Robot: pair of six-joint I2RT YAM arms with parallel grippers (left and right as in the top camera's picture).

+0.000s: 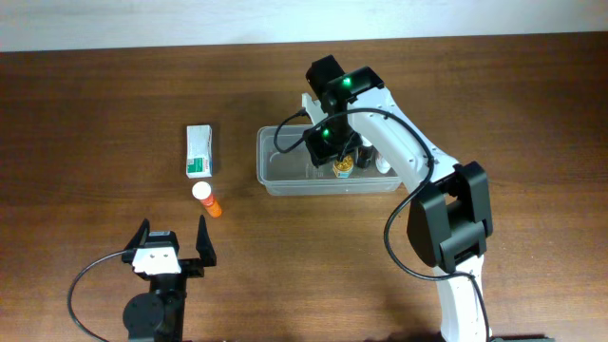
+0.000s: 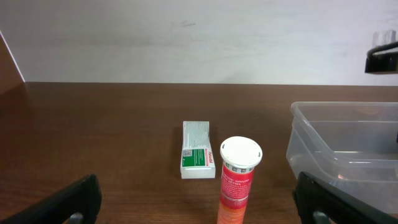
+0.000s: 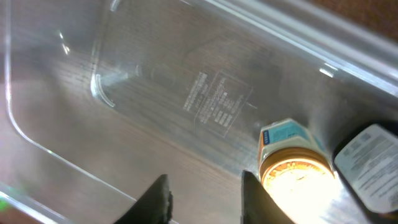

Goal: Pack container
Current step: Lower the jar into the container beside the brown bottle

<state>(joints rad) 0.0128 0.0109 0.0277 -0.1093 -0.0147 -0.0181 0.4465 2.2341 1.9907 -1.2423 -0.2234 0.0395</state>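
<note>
While my right gripper [image 3: 205, 199] hangs parted, empty, inside the clear rectangular plastic container [image 1: 280, 161] right of centre, small gold-capped bottle [image 3: 295, 177] stands free beside it | left gripper [image 2: 205, 202] spread wide, near side, squared on orange white-capped tube [image 2: 239, 180], probably next.

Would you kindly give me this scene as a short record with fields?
container: clear tub, open-topped
inside it: gold-lidded bottle, dark labelled item
outside it: white-green box, orange tube with white cap
left gripper: jaws wide apart, empty, short of the tube
right gripper: over the container, jaws apart, nothing between them
</note>
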